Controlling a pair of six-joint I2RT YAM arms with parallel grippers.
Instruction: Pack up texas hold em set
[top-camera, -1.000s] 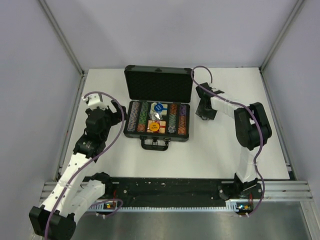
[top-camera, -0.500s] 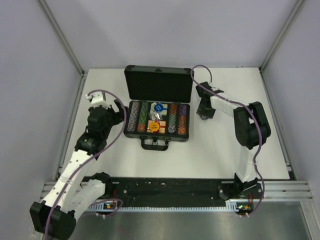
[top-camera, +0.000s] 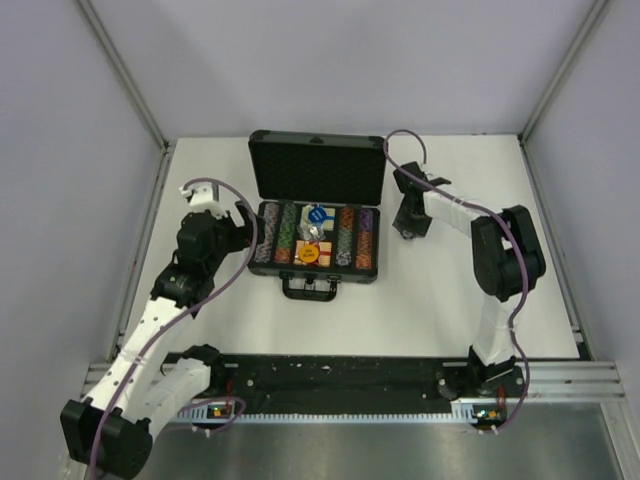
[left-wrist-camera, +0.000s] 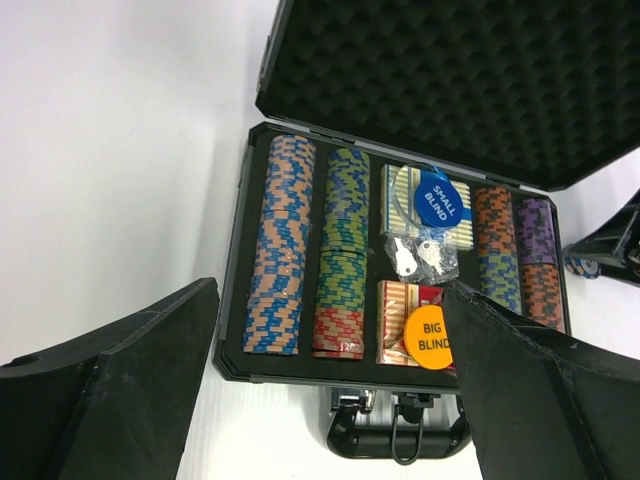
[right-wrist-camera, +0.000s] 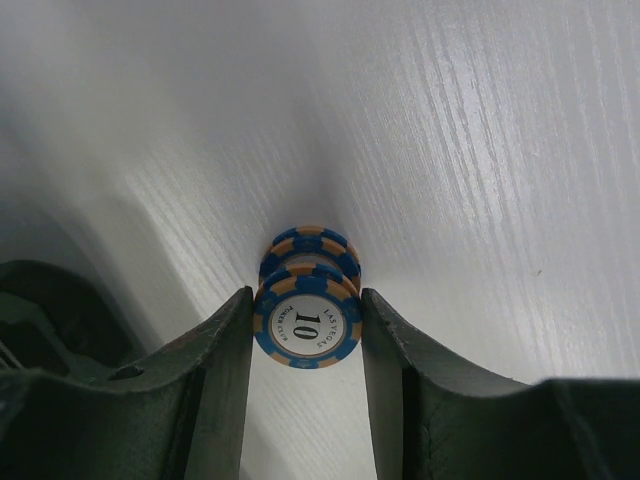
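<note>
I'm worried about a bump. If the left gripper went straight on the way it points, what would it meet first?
Probably the chip rows at the left of the open case, or its left wall first; depth is unclear from the wrist view.

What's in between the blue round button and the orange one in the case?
A small clear bag of silvery bits, maybe keys. The left wrist view shows it.

I see my white-linked, black-jointed left arm (top-camera: 150, 330) and its twin right arm (top-camera: 505, 255), each carrying a looped purple cable (top-camera: 215, 181). Left wedge-shaped fingers (left-wrist-camera: 110, 390) are matte black; the right fingers (right-wrist-camera: 200, 400) look dark green-grey.
</note>
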